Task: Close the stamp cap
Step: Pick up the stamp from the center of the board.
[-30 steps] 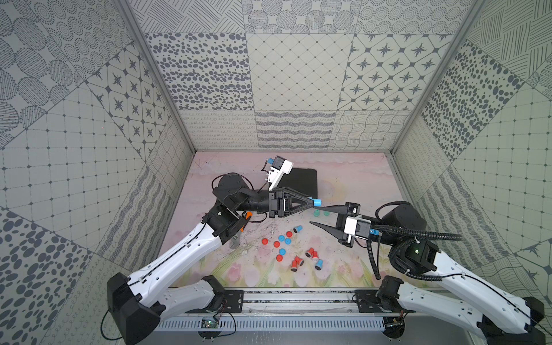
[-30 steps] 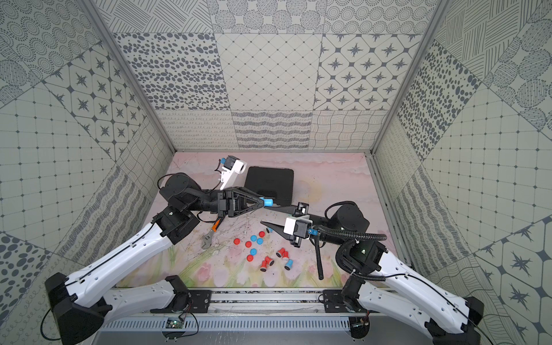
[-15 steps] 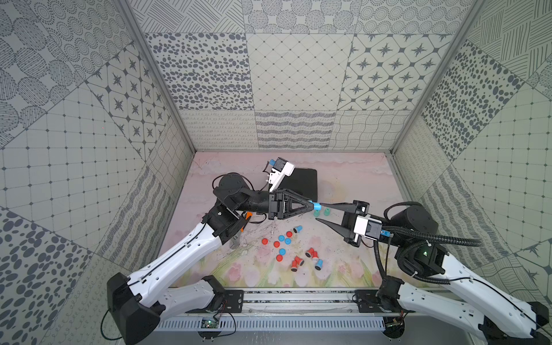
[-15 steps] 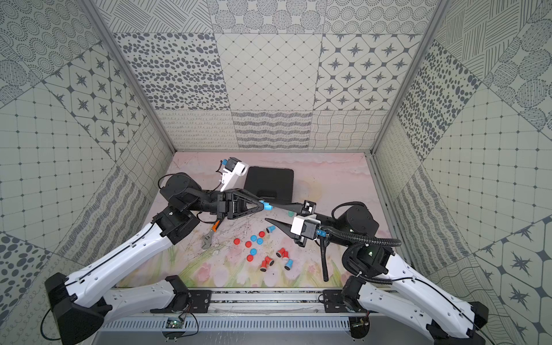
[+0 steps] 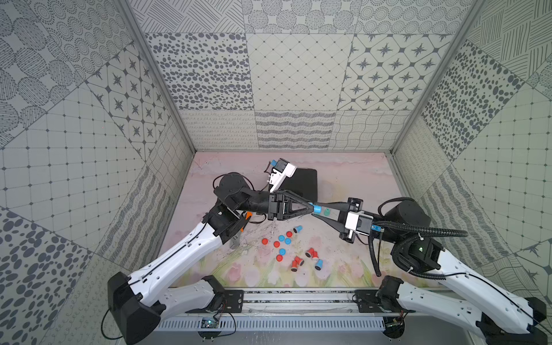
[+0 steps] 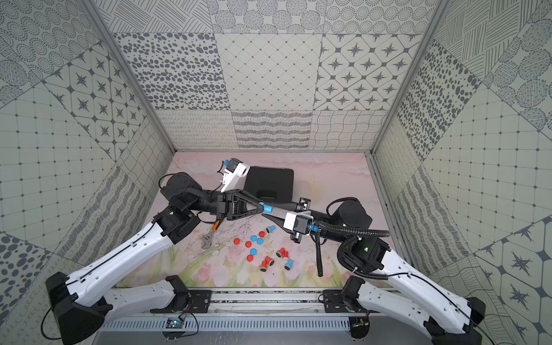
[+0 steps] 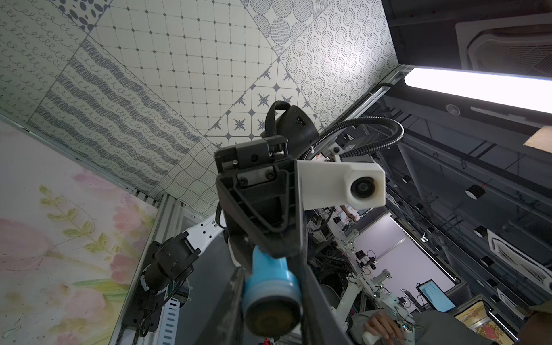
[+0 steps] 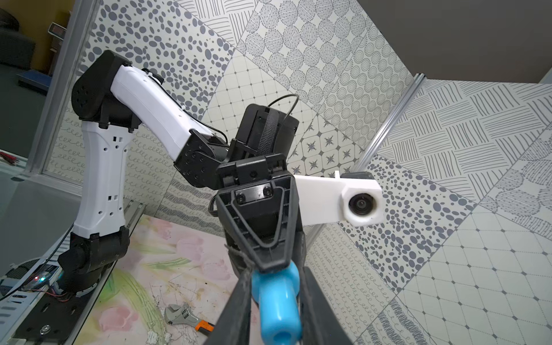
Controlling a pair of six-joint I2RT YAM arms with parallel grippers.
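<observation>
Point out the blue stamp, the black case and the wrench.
blue stamp (image 8: 279, 307): right wrist view, on its narrow stem.
black case (image 6: 268, 182): in a top view, middle of its lid.
wrench (image 8: 179, 316): right wrist view, on its metal head.

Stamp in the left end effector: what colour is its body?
The stamp is light blue, clearest in the right wrist view.
</observation>
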